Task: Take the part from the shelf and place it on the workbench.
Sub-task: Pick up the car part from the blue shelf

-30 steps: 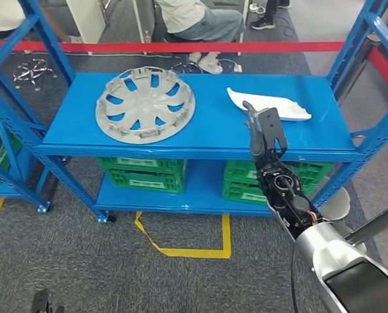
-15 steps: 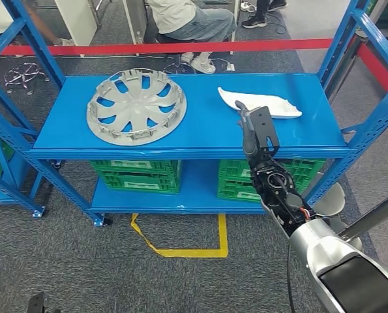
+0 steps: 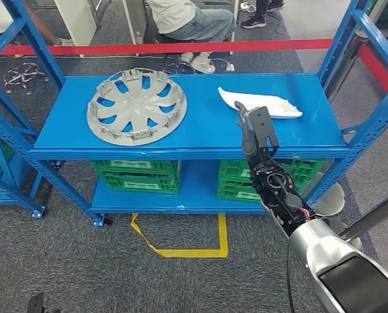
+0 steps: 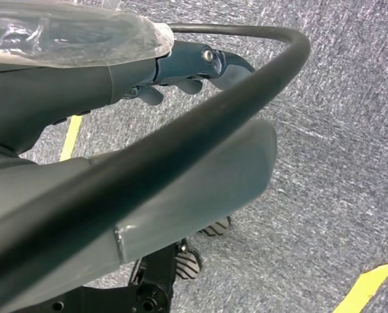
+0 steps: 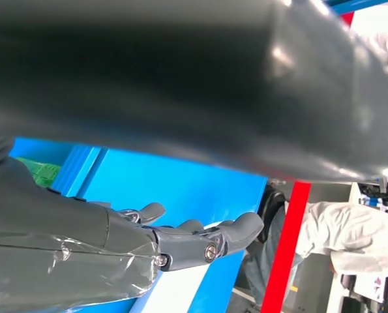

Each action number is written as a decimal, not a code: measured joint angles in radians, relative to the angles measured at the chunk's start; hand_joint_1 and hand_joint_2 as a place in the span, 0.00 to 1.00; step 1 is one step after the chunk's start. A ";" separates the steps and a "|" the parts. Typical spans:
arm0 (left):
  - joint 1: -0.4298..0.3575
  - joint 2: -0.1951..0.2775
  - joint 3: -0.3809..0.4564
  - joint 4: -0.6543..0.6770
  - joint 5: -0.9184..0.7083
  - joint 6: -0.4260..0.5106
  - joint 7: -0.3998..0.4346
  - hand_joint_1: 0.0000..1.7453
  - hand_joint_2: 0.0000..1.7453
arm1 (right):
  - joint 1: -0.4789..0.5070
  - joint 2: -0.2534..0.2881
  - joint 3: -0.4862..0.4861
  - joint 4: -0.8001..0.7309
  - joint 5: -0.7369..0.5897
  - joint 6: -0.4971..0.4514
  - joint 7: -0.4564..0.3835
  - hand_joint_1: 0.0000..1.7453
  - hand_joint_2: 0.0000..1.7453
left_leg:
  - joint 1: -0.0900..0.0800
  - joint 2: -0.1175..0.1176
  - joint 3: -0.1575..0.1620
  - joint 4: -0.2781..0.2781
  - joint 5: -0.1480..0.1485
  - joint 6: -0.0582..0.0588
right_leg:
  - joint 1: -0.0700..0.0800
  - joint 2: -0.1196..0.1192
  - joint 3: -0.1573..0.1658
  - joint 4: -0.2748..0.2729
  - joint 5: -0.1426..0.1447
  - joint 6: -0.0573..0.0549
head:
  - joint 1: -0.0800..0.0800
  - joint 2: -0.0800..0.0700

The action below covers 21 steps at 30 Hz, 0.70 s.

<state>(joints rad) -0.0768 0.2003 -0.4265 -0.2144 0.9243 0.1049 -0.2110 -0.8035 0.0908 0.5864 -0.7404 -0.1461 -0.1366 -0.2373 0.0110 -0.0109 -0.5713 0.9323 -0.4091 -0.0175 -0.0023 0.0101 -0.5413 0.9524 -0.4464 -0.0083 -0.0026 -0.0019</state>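
A white, flat, elongated part (image 3: 263, 103) lies at the right of the blue shelf's top board (image 3: 207, 134). A silver wheel cover (image 3: 136, 105) lies flat at the left of the same board. My right hand (image 3: 257, 130) is raised at the shelf's front edge, just in front of the white part's near end, with nothing in it. In the right wrist view its fingers (image 5: 201, 238) stretch out over the blue board. My left hand (image 4: 192, 65) hangs over the grey carpet with its fingers loosely extended, holding nothing.
Green crates (image 3: 137, 175) (image 3: 240, 179) stand on the lower shelf. Blue uprights (image 3: 373, 111) frame the rack at both ends. A red barrier tape (image 3: 182, 47) runs behind it, and a person (image 3: 192, 16) sits beyond. Yellow floor tape (image 3: 182, 251) marks the carpet in front.
The whole picture shifted slightly a second ago, so the camera moved. My right hand keeps its place in front of the white part; in the last half second nothing moved.
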 joint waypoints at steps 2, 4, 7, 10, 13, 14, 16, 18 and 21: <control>-0.001 0.002 0.000 0.000 0.000 0.000 0.000 0.00 0.00 | 0.000 0.002 0.000 -0.001 0.000 0.000 0.000 0.00 0.00 | 0.000 0.000 0.007 -0.009 -0.001 0.009 | -0.001 0.000 0.004 -0.010 0.001 0.006 | -0.001 0.000; 0.000 0.003 0.000 0.000 0.001 -0.002 0.000 0.00 0.00 | 0.000 0.004 0.000 -0.003 0.000 0.001 -0.001 0.00 0.00 | 0.006 0.004 0.036 -0.048 0.006 0.021 | 0.000 -0.001 0.004 -0.005 -0.004 0.013 | -0.001 0.000; 0.000 0.004 -0.001 0.000 0.006 -0.006 0.000 0.00 0.00 | -0.006 0.005 0.001 -0.001 0.001 0.013 0.000 0.00 0.00 | 0.016 0.011 0.073 -0.085 0.011 0.025 | -0.007 -0.002 -0.080 0.157 -0.071 0.025 | 0.011 0.000; 0.001 0.003 -0.002 0.000 0.011 -0.006 0.002 0.00 0.00 | 0.000 0.005 0.004 0.007 0.002 0.023 0.000 0.00 0.00 | 0.025 0.009 0.085 -0.081 -0.002 0.011 | -0.030 -0.004 -0.145 0.252 -0.075 0.047 | 0.015 0.000; 0.003 0.006 -0.002 0.000 0.018 -0.004 0.003 0.00 0.00 | -0.001 0.007 0.007 0.014 0.002 0.029 -0.003 0.00 0.00 | 0.043 0.001 0.088 -0.048 -0.034 -0.025 | -0.054 -0.004 -0.076 0.090 0.016 0.080 | 0.026 0.000; 0.003 0.009 -0.002 0.000 0.020 -0.002 0.003 0.00 0.00 | -0.002 0.009 0.007 0.017 0.002 0.031 -0.004 0.00 0.00 | 0.045 -0.001 0.083 -0.031 -0.044 -0.037 | -0.057 0.000 -0.055 0.052 0.025 0.079 | 0.031 0.000; 0.002 0.013 -0.002 0.001 0.023 0.001 0.003 0.00 0.00 | 0.000 0.014 0.008 0.022 0.002 0.032 -0.005 0.00 0.00 | 0.046 -0.004 0.075 -0.010 -0.055 -0.054 | -0.050 0.010 -0.045 0.046 0.009 0.059 | 0.029 0.000; -0.002 0.010 -0.002 0.001 0.024 0.001 0.003 0.00 0.00 | -0.003 0.020 0.009 0.023 0.003 0.033 -0.006 0.00 0.00 | 0.051 -0.002 0.077 -0.004 -0.060 -0.060 | -0.045 0.014 -0.043 0.053 -0.002 0.034 | 0.011 0.000; -0.006 0.008 -0.002 0.000 0.023 -0.002 0.002 0.00 0.00 | -0.017 0.026 0.009 0.024 0.003 0.032 -0.008 0.00 0.00 | 0.048 0.008 0.003 0.128 -0.096 -0.055 | -0.038 0.014 -0.017 0.048 -0.020 0.009 | -0.016 0.000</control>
<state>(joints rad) -0.0827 0.2078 -0.4287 -0.2140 0.9468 0.1031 -0.2090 -0.8209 0.1165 0.5955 -0.7168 -0.1427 -0.1044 -0.2448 0.0593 -0.0033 -0.5679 1.0599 -0.5054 -0.0721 -0.0404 0.0240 -0.5587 1.0001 -0.4660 0.0003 -0.0188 -0.0019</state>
